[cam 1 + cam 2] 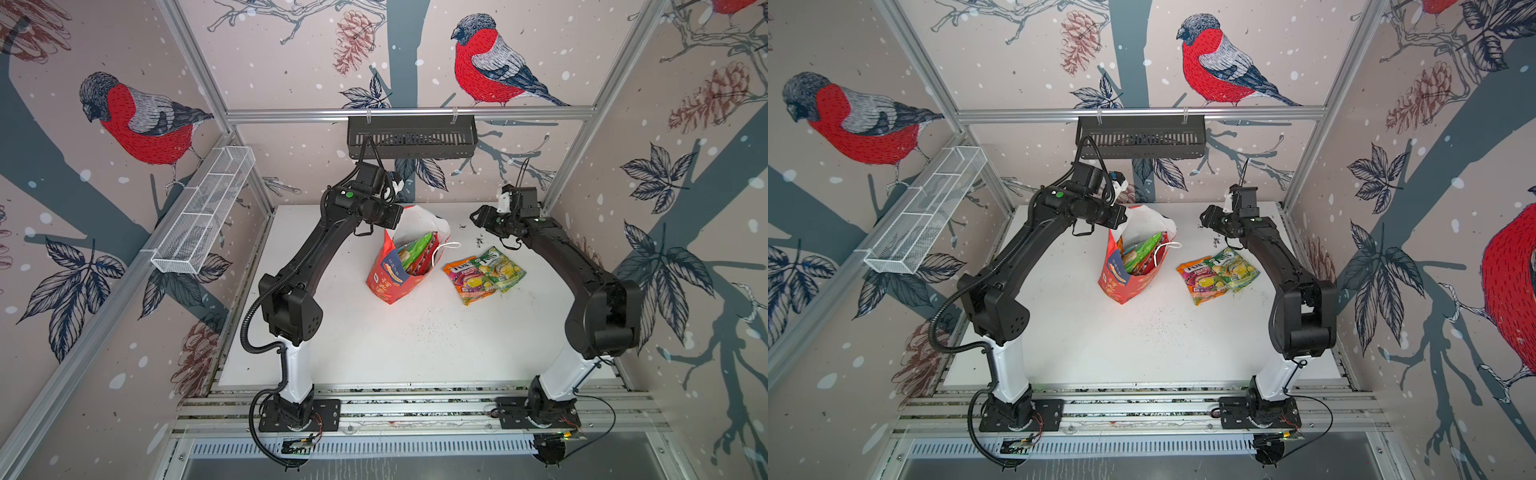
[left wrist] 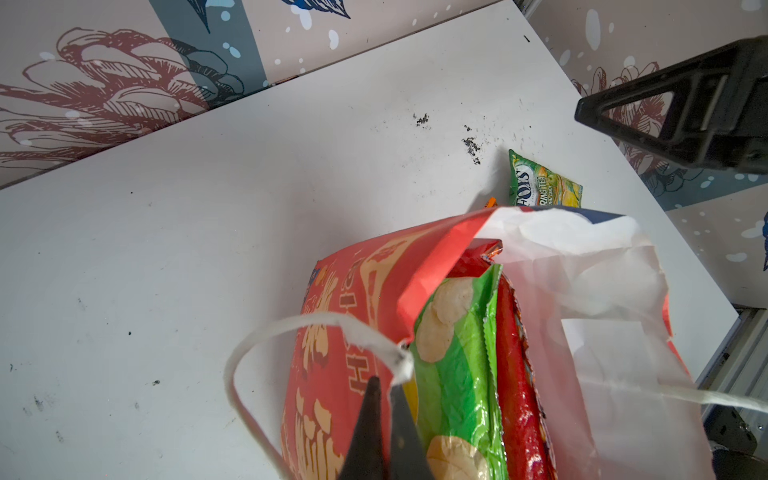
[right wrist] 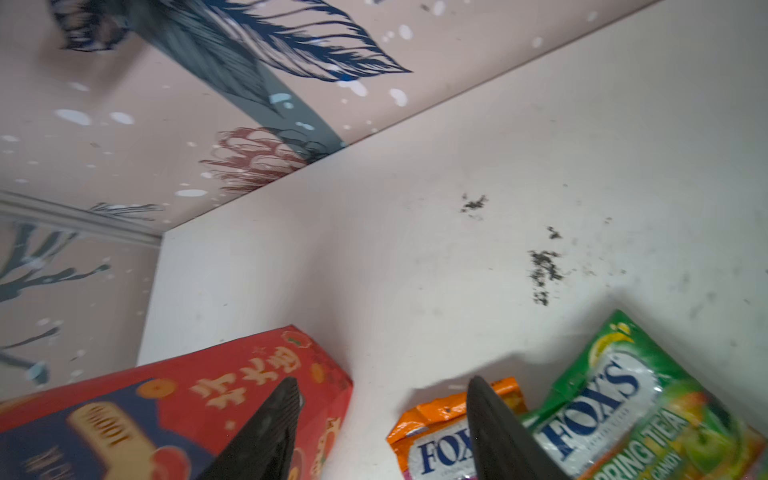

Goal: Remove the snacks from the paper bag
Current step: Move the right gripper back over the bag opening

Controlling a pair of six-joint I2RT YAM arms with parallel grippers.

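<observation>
The left end effector [image 2: 384, 384] pinches the rim of the paper bag [image 1: 388, 282], which stands mid-bench [image 1: 374, 340]. The right end effector [image 3: 382, 380] hangs open and empty near two candy packs [image 1: 484, 274] lying toward the right edge. I'd have it dip straight into the mouth for the green chip bag [image 2: 457, 353], avoiding the cord handle [image 2: 291, 324].

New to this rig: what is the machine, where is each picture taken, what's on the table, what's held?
Two robot arms work over a white table. Two pictures look down from above; two come from wrist cameras. A paper bag stands mid-table, holding a green chip bag and red packet. An orange Fox's packet and green Fox's packet lie beside it. The left pincer is shut at the bag's rim; the right pincer is open, empty.
</observation>
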